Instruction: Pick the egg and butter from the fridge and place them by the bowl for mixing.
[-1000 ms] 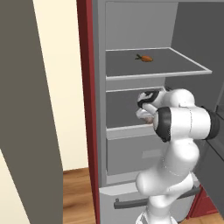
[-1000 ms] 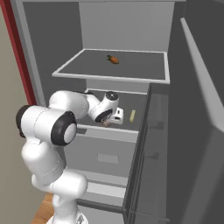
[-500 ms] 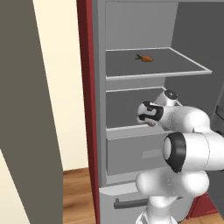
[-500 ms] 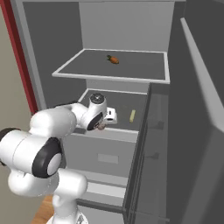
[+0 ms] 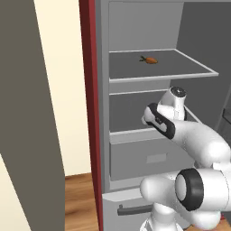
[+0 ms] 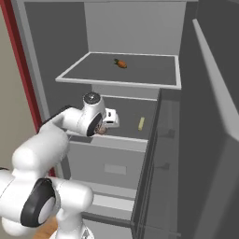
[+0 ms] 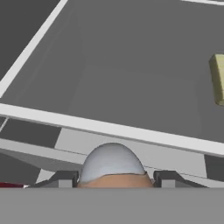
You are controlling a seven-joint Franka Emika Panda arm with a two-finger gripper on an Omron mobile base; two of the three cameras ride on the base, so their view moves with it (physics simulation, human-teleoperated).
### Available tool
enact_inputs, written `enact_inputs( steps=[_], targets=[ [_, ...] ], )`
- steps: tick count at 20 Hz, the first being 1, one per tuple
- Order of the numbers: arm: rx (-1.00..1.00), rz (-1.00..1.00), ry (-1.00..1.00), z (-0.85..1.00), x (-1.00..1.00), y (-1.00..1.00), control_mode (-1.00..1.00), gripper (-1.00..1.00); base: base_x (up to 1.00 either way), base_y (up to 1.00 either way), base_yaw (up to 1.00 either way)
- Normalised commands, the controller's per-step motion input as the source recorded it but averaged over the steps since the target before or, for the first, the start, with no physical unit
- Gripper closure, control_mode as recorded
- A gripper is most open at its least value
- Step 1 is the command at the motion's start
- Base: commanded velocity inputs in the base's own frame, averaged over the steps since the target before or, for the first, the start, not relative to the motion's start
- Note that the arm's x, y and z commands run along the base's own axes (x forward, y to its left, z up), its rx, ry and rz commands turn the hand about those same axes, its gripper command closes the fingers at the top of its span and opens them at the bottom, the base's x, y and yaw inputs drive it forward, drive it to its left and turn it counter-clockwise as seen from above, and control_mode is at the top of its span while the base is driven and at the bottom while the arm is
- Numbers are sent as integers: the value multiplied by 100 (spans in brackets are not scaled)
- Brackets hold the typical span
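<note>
The egg [image 7: 111,168] is a small pinkish-tan rounded thing lodged between my fingertips [image 7: 64,179] at the bottom of the hand view. My gripper [image 6: 100,130] is shut on it at the front edge of the fridge's [image 6: 70,74] middle shelf, just above the shelf lip. The butter [image 6: 141,123], a pale yellow stick, lies farther in on the same shelf, to the right of the hand; it also shows at the right edge of the hand view as butter [image 7: 218,78]. The bowl is out of view.
An orange carrot [image 5: 151,60] lies on the upper shelf. Below the middle shelf sits a grey drawer [image 6: 112,163]. The open fridge door [image 6: 210,116] stands close on the right, and a dark red cupboard side [image 5: 90,113] borders the fridge on the left.
The hand has drawn back toward the shelf's front edge with the egg in it, while the arm's elbow has swung down and outward. The butter and carrot have not moved.
</note>
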Motion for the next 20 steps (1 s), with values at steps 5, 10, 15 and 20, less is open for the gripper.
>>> enact_inputs(
  steps=[5,10,15,20],
  targets=[
    [0,-1,-1,42,-35,0,-100,100,0,0,0],
    [0,0,-2,21,-23,-6,100,100,-4,0,0],
    [0,0,0,0,0,0,100,100,-27,-2,0],
    [0,0,0,0,0,0,100,100,-36,0,-5]
  ],
)
